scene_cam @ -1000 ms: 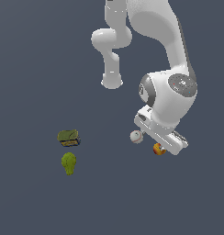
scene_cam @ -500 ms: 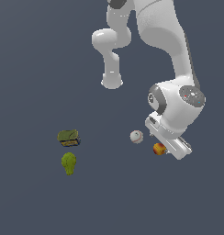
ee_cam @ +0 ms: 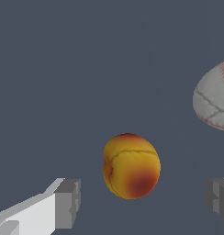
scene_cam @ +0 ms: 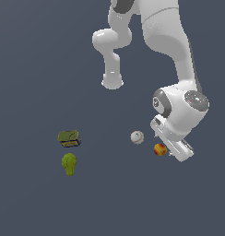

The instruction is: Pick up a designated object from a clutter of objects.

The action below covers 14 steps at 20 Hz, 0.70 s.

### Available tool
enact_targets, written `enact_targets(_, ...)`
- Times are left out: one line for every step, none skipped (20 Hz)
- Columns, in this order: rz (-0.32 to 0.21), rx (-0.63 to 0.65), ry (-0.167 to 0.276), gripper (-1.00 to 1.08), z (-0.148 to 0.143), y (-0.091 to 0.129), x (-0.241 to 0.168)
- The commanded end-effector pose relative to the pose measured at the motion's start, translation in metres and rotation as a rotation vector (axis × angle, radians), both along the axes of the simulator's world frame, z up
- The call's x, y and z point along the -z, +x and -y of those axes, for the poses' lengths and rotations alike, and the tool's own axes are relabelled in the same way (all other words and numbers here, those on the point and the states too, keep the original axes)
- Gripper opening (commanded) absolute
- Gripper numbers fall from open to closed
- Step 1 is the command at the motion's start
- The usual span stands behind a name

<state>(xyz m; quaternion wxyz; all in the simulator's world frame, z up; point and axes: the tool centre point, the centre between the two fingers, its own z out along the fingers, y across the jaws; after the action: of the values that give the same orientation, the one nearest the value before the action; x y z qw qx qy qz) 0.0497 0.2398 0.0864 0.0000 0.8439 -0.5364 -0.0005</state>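
The designated object, a small round red and yellow-orange fruit (scene_cam: 160,149), rests on the grey floor at the exterior view's right. The white hand sits close beside it there. In the wrist view the fruit (ee_cam: 131,165) lies between and slightly beyond the grey fingertips (ee_cam: 68,203), which stand well apart. My gripper (ee_cam: 143,202) is open and touches nothing. The rest of the clutter of objects is a white baseball (scene_cam: 137,137) close beside the fruit, an olive-green boxy item (scene_cam: 68,138) and a green lumpy fruit (scene_cam: 69,164).
The baseball (ee_cam: 215,98) fills one edge of the wrist view, a short gap from the fruit. The arm's base (scene_cam: 112,82) stands at the back. The olive box and the green lumpy fruit lie far off at the exterior view's left.
The hand has shifted toward the exterior view's right and dropped lower. The baseball now shows fully beside it, and more of the red-yellow fruit is visible.
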Motion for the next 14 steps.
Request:
enact_targets(0.001, 0.011, 0.0, 1.0, -0.002, 0.0, 0.002)
enact_targets(0.001, 0.013, -0.001, 1.0, -0.002, 0.0, 0.002)
enact_targets(0.001, 0.013, -0.001, 1.0, -0.002, 0.0, 0.002)
enact_targets(0.0, 0.009, 0.0, 1.0, -0.002, -0.001, 0.002)
enact_targets(0.0, 0.009, 0.0, 1.0, -0.002, -0.001, 0.002)
enact_targets(0.0, 0.009, 0.0, 1.0, -0.002, -0.001, 0.004)
enact_targets(0.0, 0.009, 0.0, 1.0, -0.002, -0.001, 0.006)
enact_targets(0.0, 0.01, 0.0, 1.0, -0.002, -0.001, 0.008)
enact_targets(0.0, 0.01, 0.0, 1.0, -0.002, -0.001, 0.012)
enact_targets(0.0, 0.01, 0.0, 1.0, -0.002, -0.001, 0.016)
enact_targets(0.0, 0.011, 0.0, 1.0, -0.002, -0.001, 0.021)
enact_targets(0.001, 0.012, 0.0, 1.0, -0.002, -0.001, 0.027)
enact_targets(0.001, 0.012, -0.001, 1.0, -0.002, -0.001, 0.033)
enact_targets(0.001, 0.013, -0.001, 1.0, -0.002, -0.002, 0.038)
